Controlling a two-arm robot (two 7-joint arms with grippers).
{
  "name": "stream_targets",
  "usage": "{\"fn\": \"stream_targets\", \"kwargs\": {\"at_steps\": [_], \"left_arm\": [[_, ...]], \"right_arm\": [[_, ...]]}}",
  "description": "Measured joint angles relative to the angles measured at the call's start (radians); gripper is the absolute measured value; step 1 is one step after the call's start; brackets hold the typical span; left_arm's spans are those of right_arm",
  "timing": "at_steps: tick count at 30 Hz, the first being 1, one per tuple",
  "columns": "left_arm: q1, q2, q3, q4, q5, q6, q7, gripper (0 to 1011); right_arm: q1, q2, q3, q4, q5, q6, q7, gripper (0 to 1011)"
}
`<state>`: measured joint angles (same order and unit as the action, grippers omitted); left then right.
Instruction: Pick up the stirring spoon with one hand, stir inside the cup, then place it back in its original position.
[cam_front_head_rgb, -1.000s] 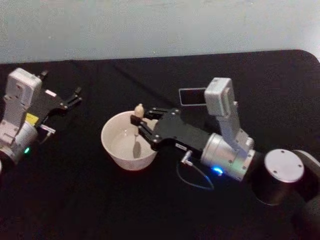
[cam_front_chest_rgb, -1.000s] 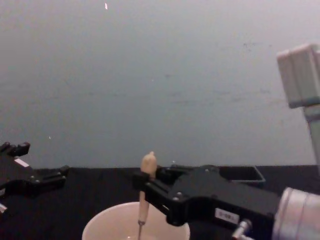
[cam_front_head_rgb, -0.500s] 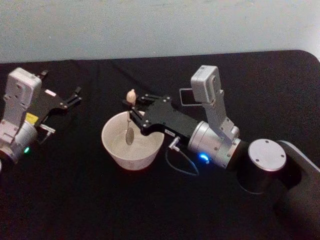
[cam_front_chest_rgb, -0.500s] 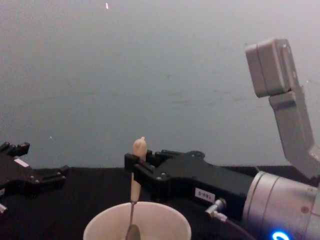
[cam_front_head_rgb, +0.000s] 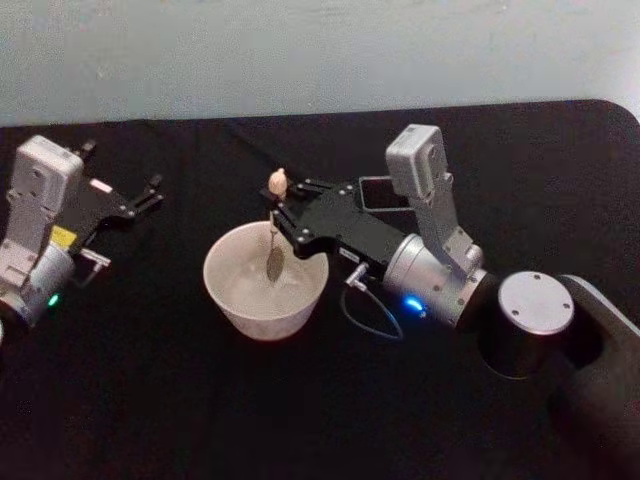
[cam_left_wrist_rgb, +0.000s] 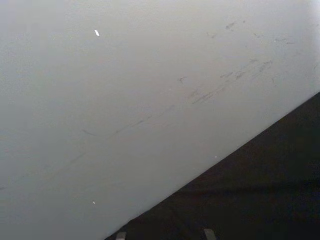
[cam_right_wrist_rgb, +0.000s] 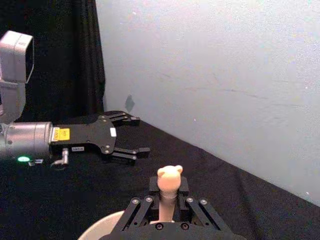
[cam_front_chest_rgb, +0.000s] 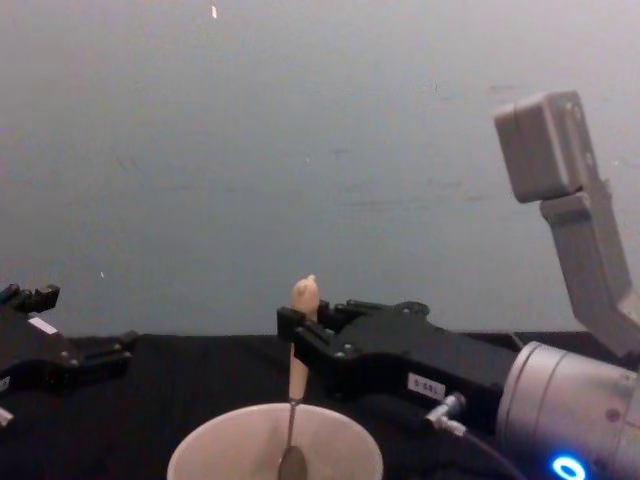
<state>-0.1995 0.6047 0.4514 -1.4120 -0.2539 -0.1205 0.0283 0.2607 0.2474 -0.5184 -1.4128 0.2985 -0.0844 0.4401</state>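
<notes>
- My right claw is clenched on the spoon handle, holding it upright with its bowl inside the cup.
- My left claw sits released, far left above the surface.

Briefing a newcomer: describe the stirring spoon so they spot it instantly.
On the black table, find the cream cup. Above it the right gripper pinches the stirring spoon hanging upright, bowl inside the cup. Its beige knob and thin metal shaft set it apart.
</notes>
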Motion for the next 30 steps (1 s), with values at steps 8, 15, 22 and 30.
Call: {"fn": "stream_targets", "kwargs": {"at_steps": [8, 15, 22, 30], "left_arm": [[0.000, 0.000, 0.000, 0.000, 0.000, 0.000, 0.000, 1001], [0.000, 0.000, 0.000, 0.000, 0.000, 0.000, 0.000, 1001], [0.000, 0.000, 0.000, 0.000, 0.000, 0.000, 0.000, 1001], [0.000, 0.000, 0.000, 0.000, 0.000, 0.000, 0.000, 1001]], "right_arm": [[-0.019, 0.017, 0.022, -0.020, 0.005, 0.008, 0.004, 204], [-0.049, 0.042, 0.039, -0.063, 0.029, 0.019, 0.018, 204], [-0.075, 0.067, 0.045, -0.103, 0.047, 0.026, 0.031, 204], [-0.102, 0.091, 0.031, -0.145, 0.062, 0.029, 0.051, 204]]}}
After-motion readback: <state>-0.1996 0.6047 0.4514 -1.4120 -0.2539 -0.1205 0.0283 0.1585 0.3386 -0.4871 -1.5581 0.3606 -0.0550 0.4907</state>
